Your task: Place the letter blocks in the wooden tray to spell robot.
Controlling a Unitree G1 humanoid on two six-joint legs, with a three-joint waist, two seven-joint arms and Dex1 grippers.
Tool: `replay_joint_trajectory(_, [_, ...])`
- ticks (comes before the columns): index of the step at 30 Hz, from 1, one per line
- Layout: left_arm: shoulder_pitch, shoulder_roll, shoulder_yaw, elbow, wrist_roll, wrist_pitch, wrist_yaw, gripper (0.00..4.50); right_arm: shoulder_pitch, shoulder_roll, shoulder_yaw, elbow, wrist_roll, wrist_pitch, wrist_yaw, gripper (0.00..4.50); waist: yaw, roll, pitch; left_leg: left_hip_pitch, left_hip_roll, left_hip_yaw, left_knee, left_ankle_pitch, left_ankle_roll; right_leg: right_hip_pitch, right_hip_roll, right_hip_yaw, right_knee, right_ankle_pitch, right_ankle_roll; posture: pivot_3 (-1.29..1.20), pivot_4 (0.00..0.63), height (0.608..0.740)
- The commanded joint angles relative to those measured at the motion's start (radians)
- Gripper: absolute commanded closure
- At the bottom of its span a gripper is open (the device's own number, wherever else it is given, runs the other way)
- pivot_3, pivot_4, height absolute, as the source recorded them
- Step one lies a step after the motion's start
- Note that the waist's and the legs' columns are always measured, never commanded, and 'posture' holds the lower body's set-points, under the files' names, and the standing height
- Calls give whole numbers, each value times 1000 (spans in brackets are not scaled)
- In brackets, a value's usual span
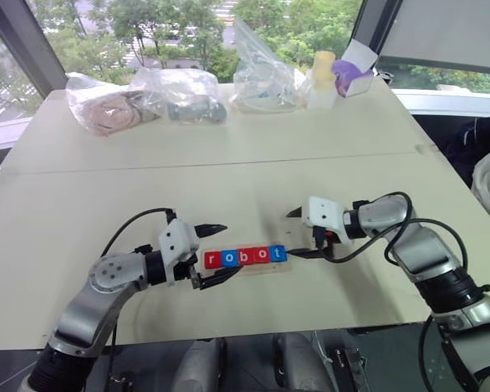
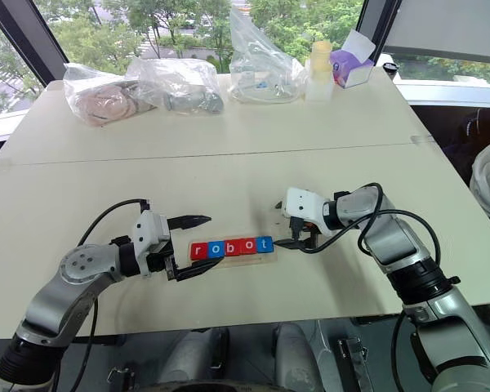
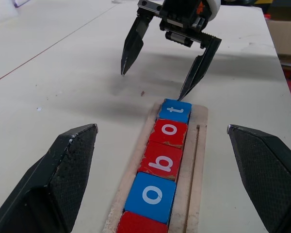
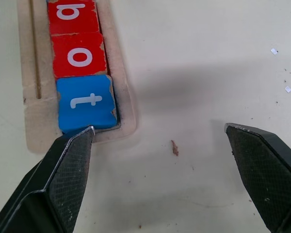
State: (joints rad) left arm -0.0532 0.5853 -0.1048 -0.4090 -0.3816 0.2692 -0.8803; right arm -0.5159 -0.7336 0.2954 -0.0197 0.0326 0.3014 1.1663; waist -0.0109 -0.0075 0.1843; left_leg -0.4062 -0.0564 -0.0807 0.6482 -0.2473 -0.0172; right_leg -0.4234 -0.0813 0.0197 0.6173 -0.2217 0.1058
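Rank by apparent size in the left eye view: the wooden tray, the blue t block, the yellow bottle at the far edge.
1. the wooden tray
2. the yellow bottle, though it stands much farther away, so this is unsure
3. the blue t block

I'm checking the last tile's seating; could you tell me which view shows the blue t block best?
The right wrist view: the blue t block sits close at the wooden tray's end. The left wrist view shows it farther off; the eye views, tiny.

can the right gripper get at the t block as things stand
Probably yes. The right gripper stands open at the tray's end, one fingertip right beside the blue t block, nothing between them. The tray rim and the neighbouring o block hug it, though, so pinching it could be awkward.
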Motion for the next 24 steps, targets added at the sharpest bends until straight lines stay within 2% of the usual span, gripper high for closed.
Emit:
replay_joint_trajectory(1, [-8, -2, 5, -25, 1, -16, 2, 0, 3, -20, -23, -45, 7, -4, 5, 41, 0, 0, 0, 0, 0, 0, 0, 0, 0, 0, 0, 0, 0, 0, 0, 0, 150, 740])
replay_joint_trajectory(6, [2, 12, 15, -33, -4, 1, 2, 0, 20, -62, -64, -87, 42, 40, 18, 41, 1, 0, 0, 0, 0, 0, 0, 0, 0, 0, 0, 0, 0, 0, 0, 0, 150, 740])
replay_joint_trajectory(16, [127, 189, 108, -117, -11, 77, -35, 0, 121, -217, -223, -309, 235, 247, 97, 41, 0, 0, 0, 0, 1, 0, 0, 0, 0, 0, 0, 0, 0, -1, -1, 0, 150, 740])
replay_joint_trajectory(24, [168, 237, 199, -143, -80, 131, -52, 0, 173, -241, -268, -413, 313, 327, 58, 41, 4, 0, 0, 0, 1, 0, 0, 0, 0, 0, -1, 0, -1, -1, -1, 0, 150, 740])
